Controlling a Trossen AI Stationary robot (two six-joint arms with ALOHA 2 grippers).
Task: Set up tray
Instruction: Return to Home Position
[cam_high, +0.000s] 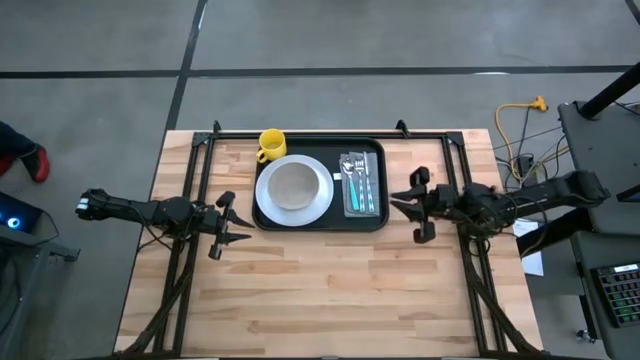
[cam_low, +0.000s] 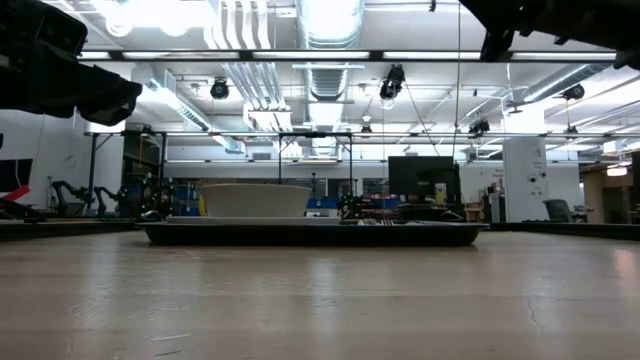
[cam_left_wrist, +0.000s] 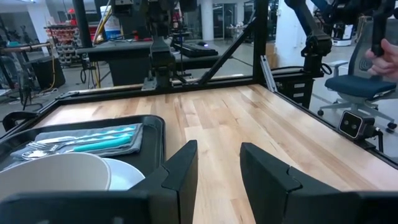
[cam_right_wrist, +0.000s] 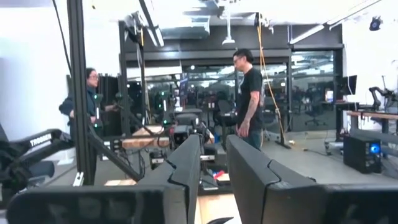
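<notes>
My left tool (cam_high: 228, 224) hangs over the tabletop (cam_high: 330, 295) just left of the tray (cam_high: 312, 146). Its fingers are parted with a clear gap and nothing between them, and it touches nothing. In my left wrist view the same tool (cam_left_wrist: 217, 150) points across bare wood, with the tray's near corner off to one side.

My right tool (cam_high: 407, 205) is just right of the tray, facing it. It is nearly closed and empty, clear of the rim. Its wrist view looks out past the barely parted fingers (cam_right_wrist: 186, 162) into the room.

The tray lies at the far middle of the tabletop, between my two tools. On its left half sits a white plate (cam_high: 318, 203) with a pale bowl (cam_high: 292, 185) on it. A yellow mug (cam_high: 271, 145) stands at the tray's far left corner. I cannot tell whether it rests inside the rim or on it. On the tray's right half lies a grey napkin (cam_high: 361, 207) with blue and white cutlery (cam_high: 358, 172) laid side by side on top.
</notes>
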